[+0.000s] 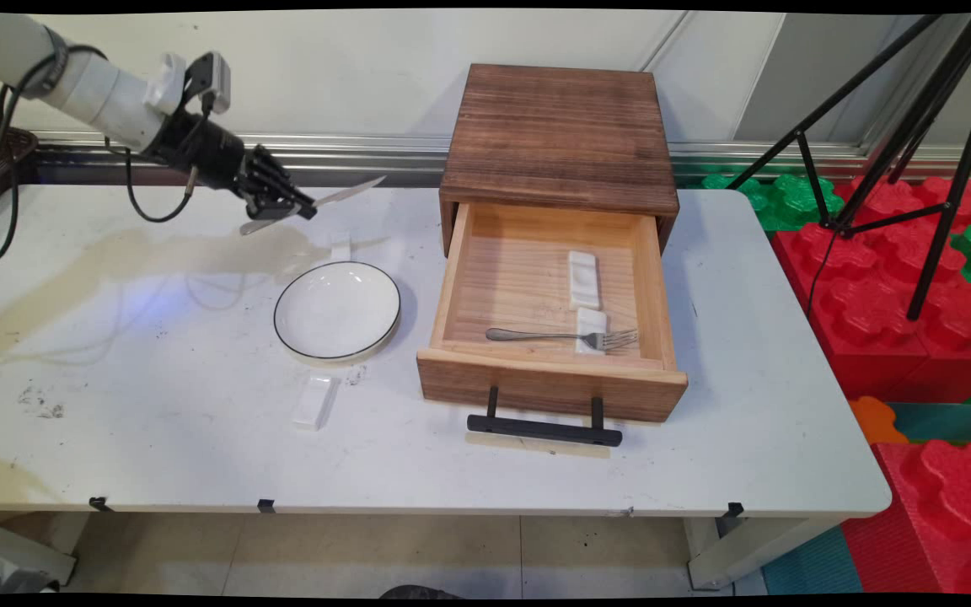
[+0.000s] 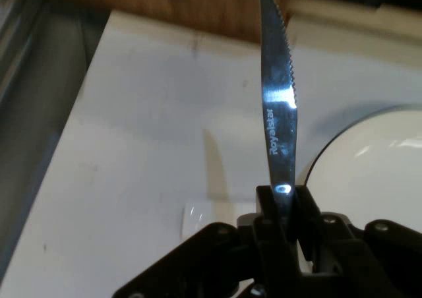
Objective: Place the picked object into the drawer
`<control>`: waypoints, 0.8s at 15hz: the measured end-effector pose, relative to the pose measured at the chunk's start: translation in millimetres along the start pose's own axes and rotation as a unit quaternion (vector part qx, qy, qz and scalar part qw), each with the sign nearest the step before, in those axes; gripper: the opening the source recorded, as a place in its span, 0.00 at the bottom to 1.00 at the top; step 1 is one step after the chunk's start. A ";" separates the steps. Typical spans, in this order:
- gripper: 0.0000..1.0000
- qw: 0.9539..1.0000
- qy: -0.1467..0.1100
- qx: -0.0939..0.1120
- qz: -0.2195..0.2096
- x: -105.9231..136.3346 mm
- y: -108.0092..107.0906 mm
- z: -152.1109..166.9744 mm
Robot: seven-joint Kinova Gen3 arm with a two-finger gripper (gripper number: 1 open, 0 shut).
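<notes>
Pincer [image 1: 283, 205] is clenched on a knife [image 1: 342, 195], held above the counter [image 1: 157, 438]; its blade is pointed toward the open drawer [image 1: 549, 371], beyond the plate [image 1: 337, 310].

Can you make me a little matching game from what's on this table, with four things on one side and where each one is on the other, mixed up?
Things:
1. knife
2. fork
3. plate
4. black handle

Places:
A. lying inside the open wooden drawer
B. on the front of the drawer, facing the table's near edge
C. clamped in the gripper, held above the table
D. flat on the table, left of the drawer

Pairs: 1-C, 2-A, 3-D, 4-B
</notes>
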 end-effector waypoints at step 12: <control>0.00 0.996 0.076 -0.025 0.035 99.4 43.8 -11.7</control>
